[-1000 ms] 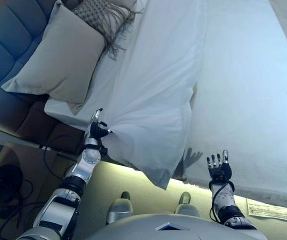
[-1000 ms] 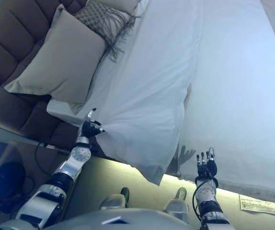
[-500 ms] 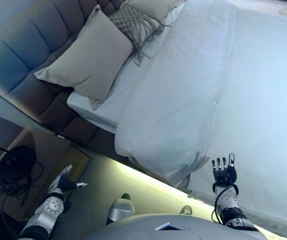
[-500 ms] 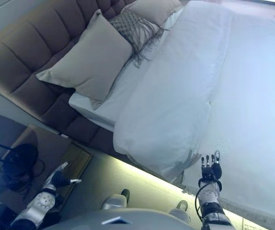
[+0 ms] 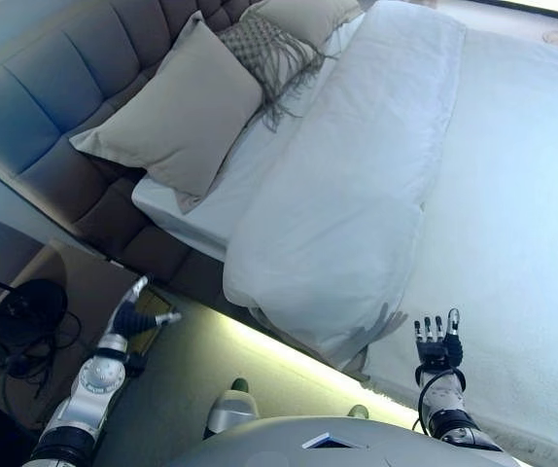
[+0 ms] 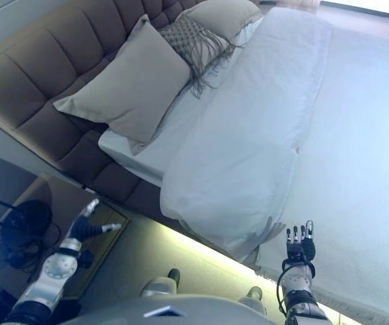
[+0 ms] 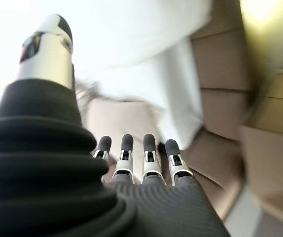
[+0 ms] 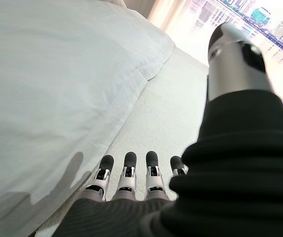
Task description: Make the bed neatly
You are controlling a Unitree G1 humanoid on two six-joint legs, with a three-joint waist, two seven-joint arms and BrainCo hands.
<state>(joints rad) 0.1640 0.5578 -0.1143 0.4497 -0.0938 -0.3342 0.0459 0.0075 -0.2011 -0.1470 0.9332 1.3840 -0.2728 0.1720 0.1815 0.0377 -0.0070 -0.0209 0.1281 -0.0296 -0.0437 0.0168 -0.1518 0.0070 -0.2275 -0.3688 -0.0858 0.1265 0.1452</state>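
A white duvet [image 5: 342, 195] lies along the bed with its near end hanging over the side edge. A pale textured bed cover [image 5: 512, 204] lies beside it. A grey pillow [image 5: 177, 107], a patterned fringed cushion [image 5: 260, 44] and another pillow [image 5: 303, 15] lean on the tufted headboard [image 5: 46, 97]. My left hand [image 5: 128, 319] is open and empty, off the bed, beside the headboard's near end. Its straight fingers [image 7: 144, 148] show in the left wrist view. My right hand [image 5: 436, 345] is open and empty just inside the bed's side edge, by the duvet's near end [image 8: 48, 74].
A brown nightstand [image 5: 65, 282] stands by the headboard under my left hand, with a round black object and cables [image 5: 26, 311] on it. A lit strip runs along the bed's base [image 5: 289, 350].
My left hand has let go of the duvet's edge and drawn back off the bed to over the nightstand. The camera has shifted. My right hand has stayed open by the bed's edge.
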